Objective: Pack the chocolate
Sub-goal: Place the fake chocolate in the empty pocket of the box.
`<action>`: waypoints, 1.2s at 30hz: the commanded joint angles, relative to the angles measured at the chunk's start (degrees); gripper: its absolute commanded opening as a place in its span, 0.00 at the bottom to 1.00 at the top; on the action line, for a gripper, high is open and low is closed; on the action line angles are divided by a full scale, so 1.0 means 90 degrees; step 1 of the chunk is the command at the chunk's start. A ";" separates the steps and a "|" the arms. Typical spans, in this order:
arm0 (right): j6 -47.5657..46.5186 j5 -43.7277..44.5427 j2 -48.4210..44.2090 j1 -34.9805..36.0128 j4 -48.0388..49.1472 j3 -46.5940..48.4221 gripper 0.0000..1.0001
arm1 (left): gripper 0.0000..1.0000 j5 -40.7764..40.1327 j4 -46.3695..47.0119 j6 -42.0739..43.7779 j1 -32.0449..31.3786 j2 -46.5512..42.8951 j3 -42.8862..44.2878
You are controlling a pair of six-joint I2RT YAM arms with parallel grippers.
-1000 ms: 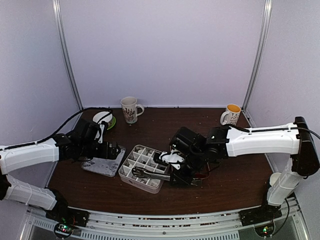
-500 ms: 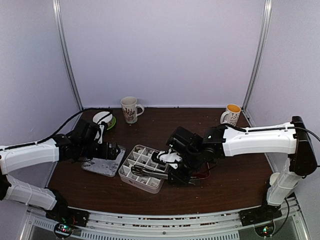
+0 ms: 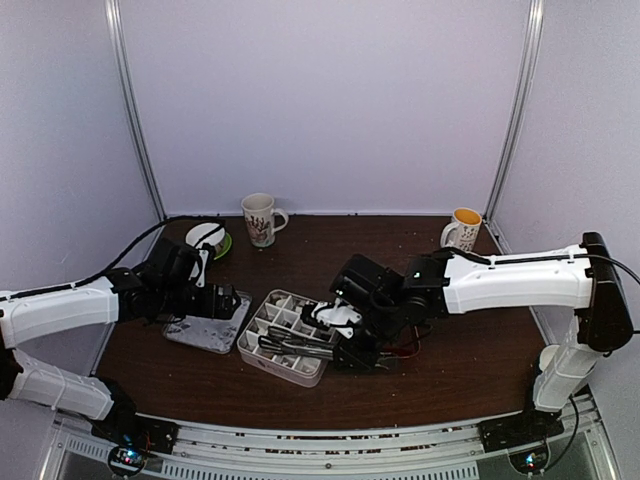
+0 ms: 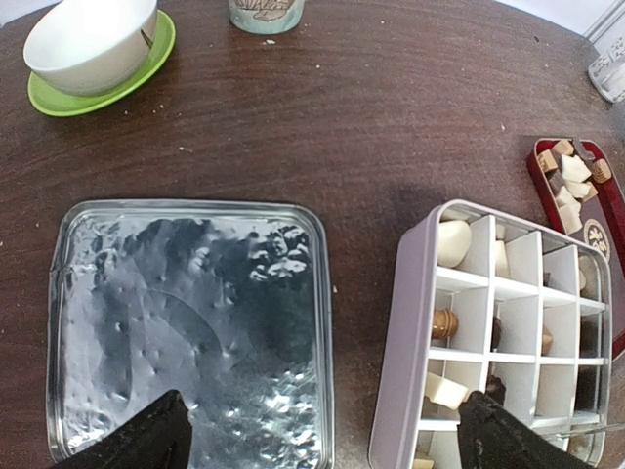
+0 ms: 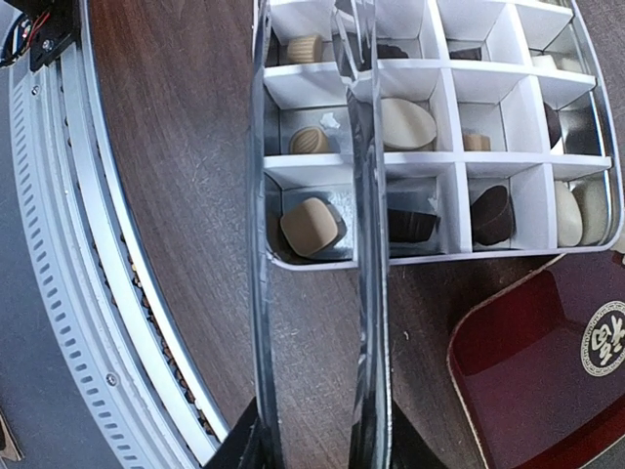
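Tabletop [image 3: 330, 250] of dark wood between lilac walls [image 3: 330, 100] holds a divided box [image 5: 430, 256] with chocolate [image 5: 311, 227] in its cells; right gripper [image 5: 317, 445] clamps metal tongs [image 5: 363, 244] above it, left gripper [image 4: 327, 430] gapes wide.

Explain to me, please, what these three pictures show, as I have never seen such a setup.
Two white robot arms, a left arm and a right arm, are bolted to a brown table. One picture looks down from above; the other two come from cameras on the wrists. On the table lie a divided box with some chocolates in its cells, a metal lid, a dark-red tray with more chocolates, two mugs and a bowl on a green saucer. The left arm's fingers hang open above the lid, holding nothing. The right arm's fingers hold metal tongs over the box.
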 commanded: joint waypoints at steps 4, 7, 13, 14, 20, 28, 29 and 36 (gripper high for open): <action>0.0003 0.0196 -0.0207 0.0034 0.0224 0.0133 0.35 | 0.98 0.0026 0.0091 0.0082 0.0048 -0.0086 -0.0040; 0.0017 0.0228 -0.0370 0.0037 0.0322 0.0076 0.35 | 0.98 0.0000 0.0064 0.0091 0.0060 -0.0120 -0.0041; 0.0041 0.0260 -0.0582 0.0029 0.0422 0.0017 0.35 | 0.98 -0.0046 0.0032 0.0089 0.0065 -0.0199 -0.0048; 0.0055 0.0282 -0.0660 0.0025 0.0466 -0.0018 0.35 | 0.98 -0.0059 0.0030 0.0084 0.0064 -0.0206 -0.0057; 0.0132 0.0422 -0.1109 -0.0027 0.0722 -0.0311 0.35 | 0.98 -0.0121 -0.0044 0.0083 0.0077 -0.0250 -0.0052; 0.0330 0.0798 -0.1766 -0.0218 0.0939 -0.0888 0.34 | 0.98 -0.0247 -0.0205 0.0056 0.0079 -0.0435 -0.0089; 0.0364 0.0862 -0.1876 -0.0264 0.0984 -0.0999 0.34 | 0.98 -0.0248 -0.0196 0.0045 0.0079 -0.0467 -0.0111; 0.0965 0.1645 -0.2647 -0.0764 0.1308 -0.1846 0.33 | 0.98 0.0081 0.0094 -0.0006 0.0080 -0.0533 -0.0299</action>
